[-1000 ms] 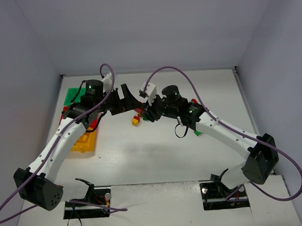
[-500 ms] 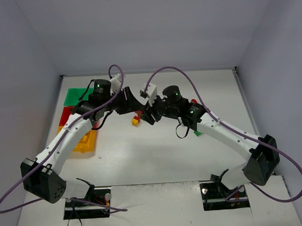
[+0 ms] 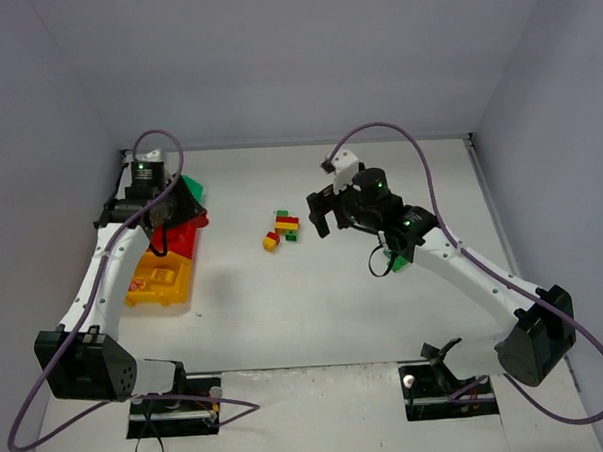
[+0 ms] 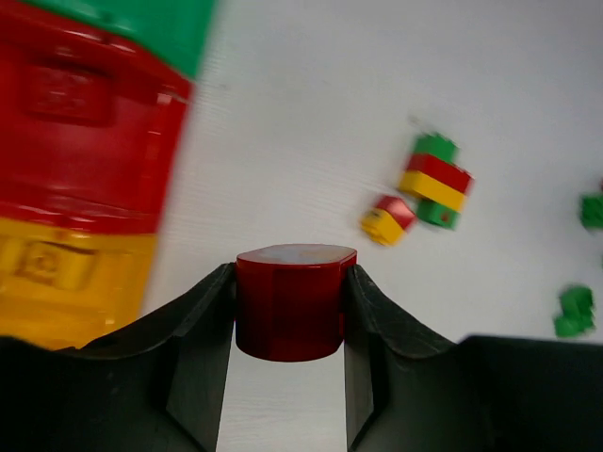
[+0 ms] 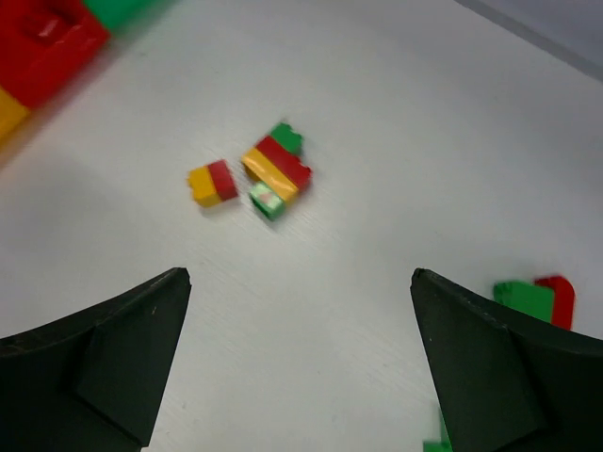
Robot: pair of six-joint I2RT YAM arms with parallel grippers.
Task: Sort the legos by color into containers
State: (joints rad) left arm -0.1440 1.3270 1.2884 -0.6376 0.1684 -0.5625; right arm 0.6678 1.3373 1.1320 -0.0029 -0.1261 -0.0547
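Note:
My left gripper [image 4: 290, 282] is shut on a red lego [image 4: 287, 315]; seen from above, the left gripper [image 3: 176, 204] hangs over the containers at the far left. They are a green bin [image 3: 192, 185], a red bin [image 3: 178, 237] and a yellow-orange bin [image 3: 160, 280]. Mid-table lie a green, red and yellow stack [image 3: 285, 225] and a yellow-and-red pair [image 3: 270, 241]. My right gripper [image 3: 321, 213] stands open just right of them, nothing between its fingers. The right wrist view shows the stack [image 5: 278, 168] and the pair [image 5: 212, 182] ahead of the right gripper [image 5: 300, 278].
Loose green bricks [image 4: 574, 309] lie further right, one green brick [image 3: 395, 262] partly under my right arm, and a green and red pair [image 5: 539, 297] near the right finger. The enclosure's walls stand close on the left, back and right.
My left arm has shut on the red lego and swung left from the pile to above the bins. The right gripper has opened and drawn back to the right.

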